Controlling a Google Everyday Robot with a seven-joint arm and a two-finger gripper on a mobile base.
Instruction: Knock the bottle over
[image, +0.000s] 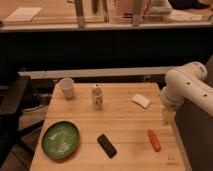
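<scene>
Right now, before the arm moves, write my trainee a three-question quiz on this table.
1. True or false: the small pale capped bottle stands upright.
2. Which thing stands left of the bottle? A) white paper cup B) black flat slab C) orange stick-shaped piece
3. Where is the robot's hand?
Key: 1 true; 2 A; 3 by the light wooden table's right edge, apart from the bottle.

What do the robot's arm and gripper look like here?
The arm is white, built of thick rounded segments with small dark dots on the casing. The gripper, at the right edge of the table, is pale cream and slimmer. No cables or markings show.
</scene>
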